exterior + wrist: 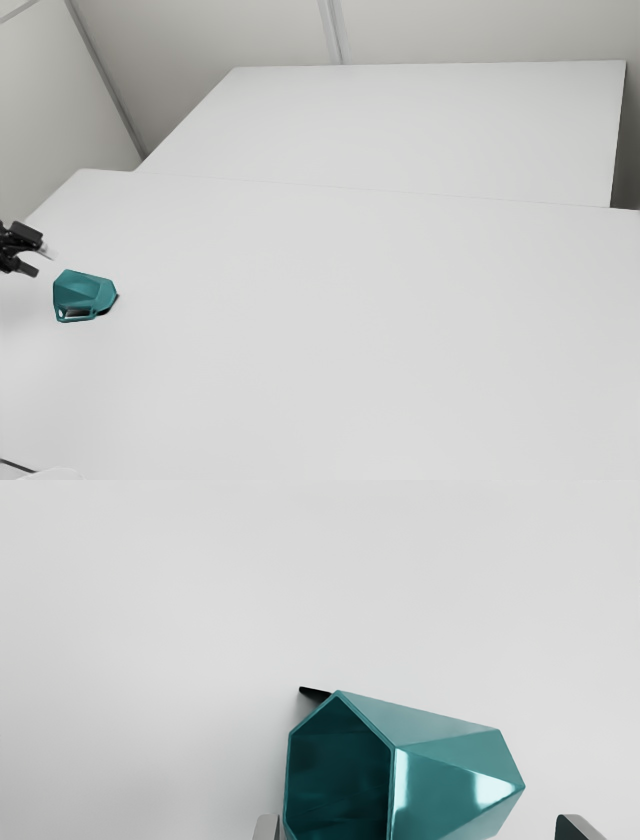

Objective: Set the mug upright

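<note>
At the exterior view's left edge, the black gripper (36,262) hangs above and just beside the teal faceted mug (84,294). The mug lies on its side on the white table, with its handle toward the bottom of that view. In the wrist view the gripper (417,827) has its two fingers wide apart. Between and ahead of them the mug (440,775) shows its dark open mouth, facing one finger, while its narrower base points toward the other. The mug's lower part and its handle are cut off or hidden there. Neither finger is seen gripping it.
The white table (350,330) extends far to the exterior view's right. Behind it stands another white surface (410,130), with pale walls around. A thin dark cable (17,466) and a white shape (55,474) are at the exterior view's bottom left corner.
</note>
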`<control>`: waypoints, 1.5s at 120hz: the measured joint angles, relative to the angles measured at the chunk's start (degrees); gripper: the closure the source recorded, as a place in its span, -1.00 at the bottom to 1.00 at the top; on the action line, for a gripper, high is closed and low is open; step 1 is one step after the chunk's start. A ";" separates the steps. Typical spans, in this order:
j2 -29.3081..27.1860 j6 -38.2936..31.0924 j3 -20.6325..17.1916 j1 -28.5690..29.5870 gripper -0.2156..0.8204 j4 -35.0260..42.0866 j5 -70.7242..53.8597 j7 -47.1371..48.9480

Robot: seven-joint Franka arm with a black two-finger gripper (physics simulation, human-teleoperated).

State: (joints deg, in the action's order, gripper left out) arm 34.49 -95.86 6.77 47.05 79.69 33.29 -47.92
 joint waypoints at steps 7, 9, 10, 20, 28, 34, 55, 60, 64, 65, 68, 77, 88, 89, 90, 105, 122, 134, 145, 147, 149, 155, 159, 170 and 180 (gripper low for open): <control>1.30 0.10 -0.01 0.09 -0.58 -0.75 1.16 -2.10; 1.60 0.13 -0.03 0.10 -0.58 -0.85 1.51 -2.66; 1.73 0.14 -0.04 0.09 -0.58 -0.89 1.67 -2.94; 2.54 0.23 -0.08 0.07 -0.58 -1.00 3.35 -5.50; 3.08 0.27 -0.09 0.06 -0.58 -0.76 4.62 -7.31; 3.25 0.39 -0.09 0.02 -0.58 -0.51 5.57 -8.54; 3.23 1.15 -0.69 -0.50 -0.58 1.84 8.72 -12.07; 3.16 1.29 -0.89 -0.58 -0.59 2.64 9.29 -12.76; 3.08 1.38 -0.98 -0.71 -0.58 3.14 9.64 -13.27; 3.06 1.40 -1.00 -0.74 -0.58 3.30 9.72 -13.40; 3.00 1.46 -1.02 -0.83 -0.58 3.82 9.96 -13.76; 2.78 1.59 -1.06 -0.89 -0.58 5.40 10.43 -14.76; 2.61 1.70 -1.06 -0.97 -0.48 6.06 10.70 -15.82; 2.57 1.71 -1.06 -0.97 -0.44 6.08 10.70 -15.90; 2.53 1.71 -1.06 -0.98 -0.40 6.09 10.70 -15.99; 1.66 1.54 -1.09 -1.33 0.23 6.11 10.48 -17.09; 0.89 1.23 -1.13 -1.74 0.62 6.13 10.22 -18.07; 0.27 0.98 -1.63 -2.31 0.75 6.13 10.09 -18.52; -0.37 0.78 -1.73 -3.10 0.84 6.19 9.97 -18.64; -0.53 0.74 -1.74 -3.29 0.85 6.20 9.95 -18.65; -0.76 0.70 -1.74 -3.49 0.86 6.22 9.92 -18.64; -1.66 0.58 -1.75 -4.17 0.88 6.34 9.79 -18.55; -2.15 0.47 -1.76 -4.51 0.89 6.55 9.62 -18.44; -4.67 0.04 -1.77 -5.93 0.90 7.97 8.49 -17.74; -8.34 -0.84 -1.78 -8.14 0.91 10.53 6.89 -16.57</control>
State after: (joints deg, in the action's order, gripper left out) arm 26.15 -96.69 4.98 38.91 90.22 40.19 -64.49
